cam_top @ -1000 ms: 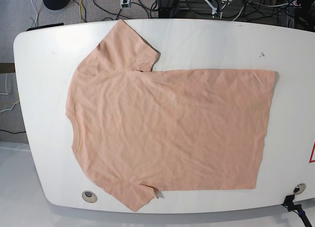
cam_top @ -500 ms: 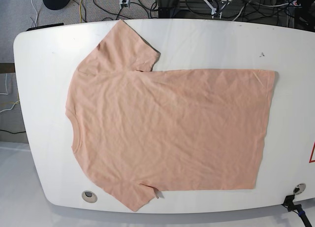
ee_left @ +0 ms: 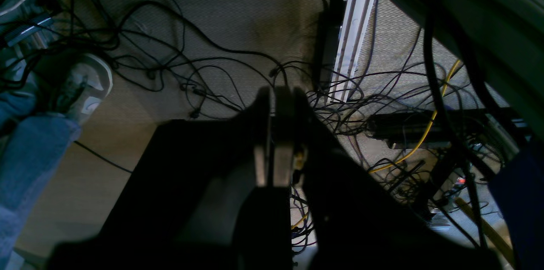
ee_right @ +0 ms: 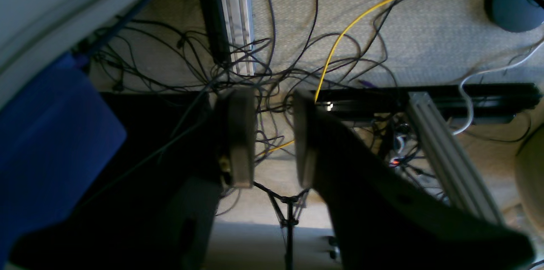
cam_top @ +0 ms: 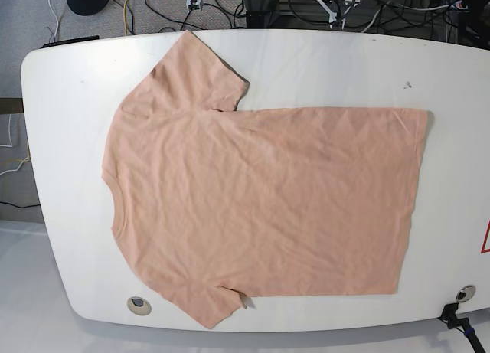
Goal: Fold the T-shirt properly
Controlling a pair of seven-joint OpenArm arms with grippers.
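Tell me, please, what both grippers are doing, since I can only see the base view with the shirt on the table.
Observer: The left gripper is shut, its fingers pressed together, holding nothing.
Operator: And the other one?
Observer: The right gripper is open, with a clear gap between its fingers and nothing in it.
Operator: Are they near the T-shirt?
Observer: No, neither wrist view shows it. Both look down on carpet and tangled cables, off the table.
Operator: Anything else down there?
Observer: A person's shoe and jeans leg show at the left edge of the left wrist view.
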